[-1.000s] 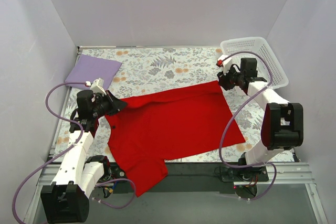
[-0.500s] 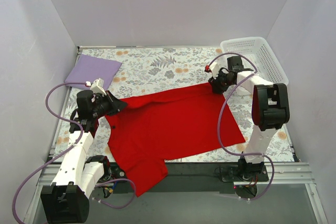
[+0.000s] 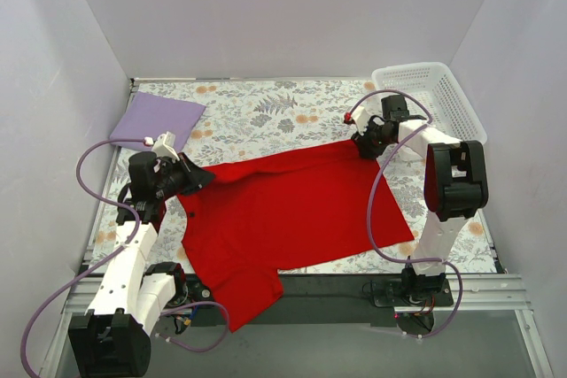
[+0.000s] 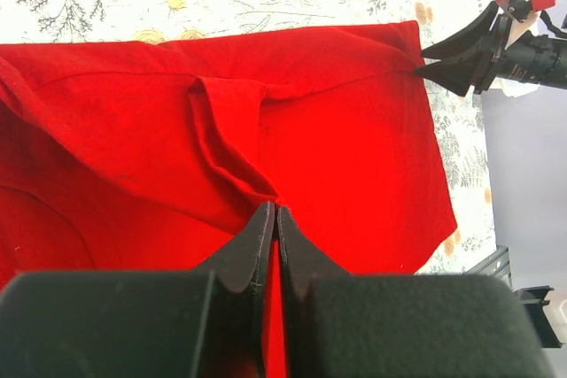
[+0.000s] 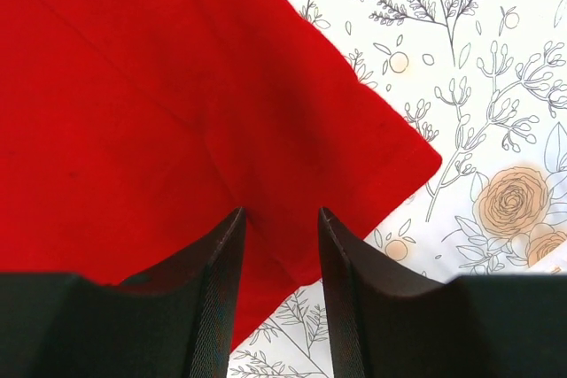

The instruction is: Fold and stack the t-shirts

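The red t-shirt (image 3: 292, 210) is spread across the middle of the floral desk (image 3: 266, 112), with one sleeve hung over the near edge. A raised pleat at its left side is pinched by the left end effector (image 3: 205, 179), whose jaws are pressed together on the cloth. The right end effector (image 3: 363, 145) is held at the shirt's far right corner, jaws moderately apart. The lilac t-shirt (image 3: 157, 118) is laid folded at the far left corner, well apart from the white basket (image 3: 443, 99) at the far right.
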Available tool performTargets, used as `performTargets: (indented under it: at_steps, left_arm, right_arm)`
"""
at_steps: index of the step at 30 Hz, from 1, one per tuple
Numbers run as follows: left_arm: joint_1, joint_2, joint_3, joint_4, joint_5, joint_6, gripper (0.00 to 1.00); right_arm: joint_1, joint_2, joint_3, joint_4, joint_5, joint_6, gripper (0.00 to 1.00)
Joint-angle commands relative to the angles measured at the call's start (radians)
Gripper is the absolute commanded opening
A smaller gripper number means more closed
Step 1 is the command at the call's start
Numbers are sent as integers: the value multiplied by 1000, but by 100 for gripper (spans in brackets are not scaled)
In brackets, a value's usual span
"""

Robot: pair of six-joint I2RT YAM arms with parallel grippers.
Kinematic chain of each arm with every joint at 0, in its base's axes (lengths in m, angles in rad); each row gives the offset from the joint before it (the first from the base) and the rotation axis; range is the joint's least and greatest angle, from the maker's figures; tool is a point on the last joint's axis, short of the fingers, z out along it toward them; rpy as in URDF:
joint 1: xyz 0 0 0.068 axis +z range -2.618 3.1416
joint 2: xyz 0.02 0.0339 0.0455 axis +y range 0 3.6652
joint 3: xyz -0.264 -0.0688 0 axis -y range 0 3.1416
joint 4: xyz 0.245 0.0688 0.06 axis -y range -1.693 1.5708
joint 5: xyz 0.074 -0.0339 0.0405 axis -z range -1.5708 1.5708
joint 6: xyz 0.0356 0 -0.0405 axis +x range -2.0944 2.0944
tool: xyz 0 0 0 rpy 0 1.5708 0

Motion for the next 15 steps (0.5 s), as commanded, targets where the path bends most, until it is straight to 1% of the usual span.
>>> performTargets:
  at_steps: [1,9,13,15]
  left_arm:
    - [-3,-27,48,-22,26,5,0]
    - [-4,-38,85,-36,50,-3,0]
    - [-4,-41,92,-43,50,-1,0]
    - [-3,-45,94,-49,47,-1,0]
  right_arm:
    - [5,-9,6,-11,3,-16,45]
    - [7,5,11,-9,20,-11,41]
    - [7,12,23,-11,26,-2,34]
    - [5,9,24,-9,31,-2,33]
